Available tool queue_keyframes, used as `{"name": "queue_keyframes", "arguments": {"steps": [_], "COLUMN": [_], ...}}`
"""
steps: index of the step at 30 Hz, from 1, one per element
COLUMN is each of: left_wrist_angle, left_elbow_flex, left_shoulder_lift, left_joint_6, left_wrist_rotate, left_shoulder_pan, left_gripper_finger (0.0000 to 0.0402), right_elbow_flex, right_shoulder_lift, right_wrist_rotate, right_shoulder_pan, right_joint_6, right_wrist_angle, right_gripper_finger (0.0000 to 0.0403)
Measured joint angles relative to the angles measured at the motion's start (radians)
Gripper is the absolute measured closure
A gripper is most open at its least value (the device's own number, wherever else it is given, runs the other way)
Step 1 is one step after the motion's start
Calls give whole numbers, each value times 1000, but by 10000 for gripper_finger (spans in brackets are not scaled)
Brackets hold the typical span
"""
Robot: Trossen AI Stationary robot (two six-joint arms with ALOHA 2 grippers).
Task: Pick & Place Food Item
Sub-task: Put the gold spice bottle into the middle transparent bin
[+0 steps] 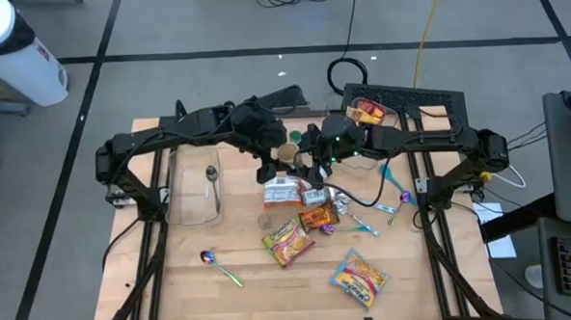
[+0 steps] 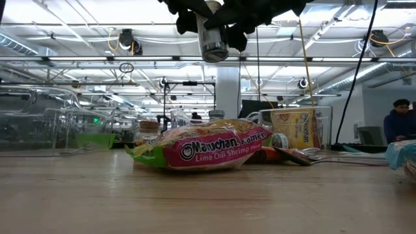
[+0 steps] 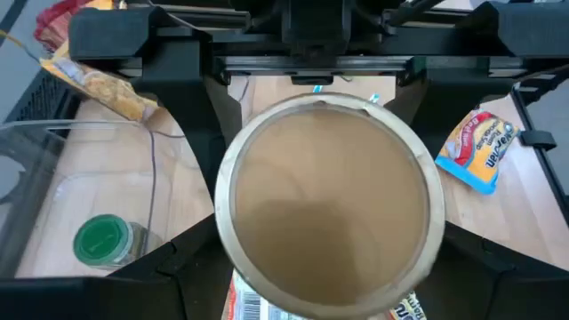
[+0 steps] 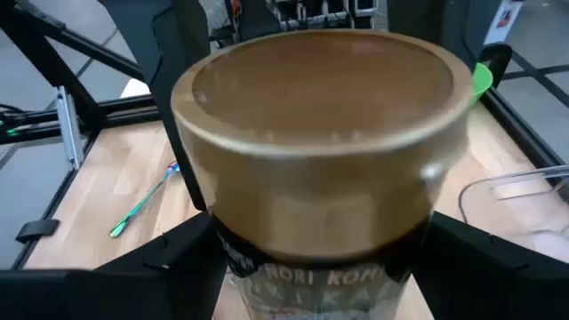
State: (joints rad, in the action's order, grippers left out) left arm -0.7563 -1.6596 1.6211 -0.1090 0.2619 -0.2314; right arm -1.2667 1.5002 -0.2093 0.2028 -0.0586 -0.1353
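Observation:
A glass jar (image 1: 288, 152) with a flat brown lid (image 3: 329, 204) hangs high over the middle of the table, upright in the low view (image 2: 213, 40). My left gripper (image 1: 274, 157) comes at it from the table's left and is shut on it. My right gripper (image 1: 307, 157) comes from the right. Its fingers (image 4: 182, 258) stand wide on either side of the jar's body (image 4: 320, 267), just under the lid. My left gripper pinches the jar between its two fingers (image 3: 187, 258), high on its body near the lid's rim (image 3: 228, 256). The wide lid hides the exact spots. The fingers slant down from the table's left. The jar sits upright, lifted clear of the table. Whether my right gripper touches the jar, I cannot tell.
Below lie a Maruchan ramen packet (image 2: 201, 148), small boxes (image 1: 282, 189), a snack bag (image 1: 358, 277) and spoons (image 1: 220, 266). A clear tub (image 1: 198, 188) holding a spoon stands at the left. A green-lidded jar (image 3: 102, 242) and a black bin (image 1: 428, 101) stand at the far side.

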Motion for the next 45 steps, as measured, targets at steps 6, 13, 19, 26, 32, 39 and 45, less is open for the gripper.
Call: {"name": "queue_keyframes", "arguments": {"steps": [6, 13, 19, 26, 32, 39, 45], "left_wrist_angle": [-9, -19, -17, -20, -29, -82, -100], "left_elbow_flex": [0, 0, -3, -4, -4, -3, -3], "left_shoulder_lift": [-1, -2, -5, -7, -36, -142, -214], "left_joint_6": [11, 35, 64, 69, 62, 54, 80], "left_wrist_rotate": [0, 1, 1, -5, -27, -70, -80], "left_shoulder_pan": [7, 10, 12, 12, -8, -72, -121], "left_gripper_finger": [125, 125, 67, 19, 26, 37, 29], "right_elbow_flex": [0, 2, 3, 5, 5, 5, 3], "right_shoulder_lift": [1, 2, 3, 5, -3, -39, -93], "right_wrist_rotate": [-2, -3, 3, 30, 36, 56, 56], "right_shoulder_pan": [-1, -1, -1, -1, 1, 5, 18], "right_joint_6": [4, -4, -12, -12, -11, -10, -42], "right_wrist_angle": [7, 6, 27, 42, 38, 61, 121], "right_gripper_finger": [127, 128, 128, 128, 128, 128, 128]}}
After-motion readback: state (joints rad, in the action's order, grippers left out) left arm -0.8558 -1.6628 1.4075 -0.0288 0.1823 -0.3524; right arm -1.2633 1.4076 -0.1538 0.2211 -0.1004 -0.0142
